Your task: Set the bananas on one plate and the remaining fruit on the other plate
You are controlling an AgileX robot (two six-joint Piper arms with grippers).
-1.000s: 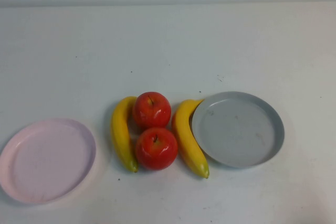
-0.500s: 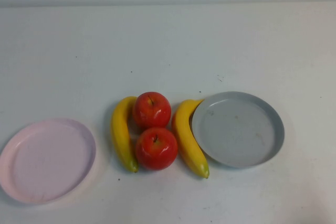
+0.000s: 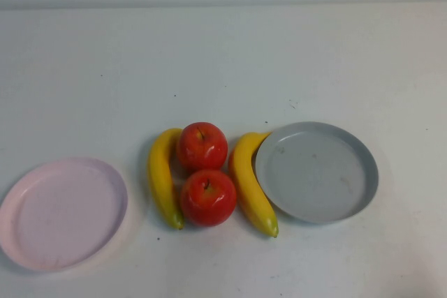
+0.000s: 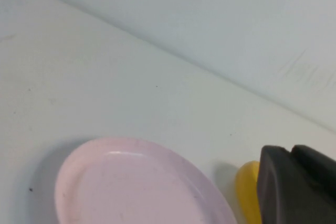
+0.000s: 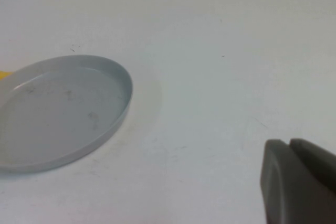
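Observation:
Two yellow bananas lie mid-table, the left banana [image 3: 161, 178] and the right banana [image 3: 248, 185], which touches the grey plate [image 3: 316, 172]. Two red apples, the far one [image 3: 201, 146] and the near one [image 3: 207, 197], sit between them. The pale pink plate [image 3: 61, 213] lies at the near left, empty like the grey one. Neither gripper shows in the high view. My left gripper [image 4: 291, 151] is shut and empty, near the pink plate [image 4: 136, 187] and a banana end [image 4: 248, 192]. My right gripper [image 5: 289, 142] is shut and empty, off to the side of the grey plate [image 5: 58, 108].
The white table [image 3: 223, 68] stretches bare to a pale back wall. A sliver of banana [image 5: 2, 75] shows behind the grey plate in the right wrist view. Nothing else stands on the table.

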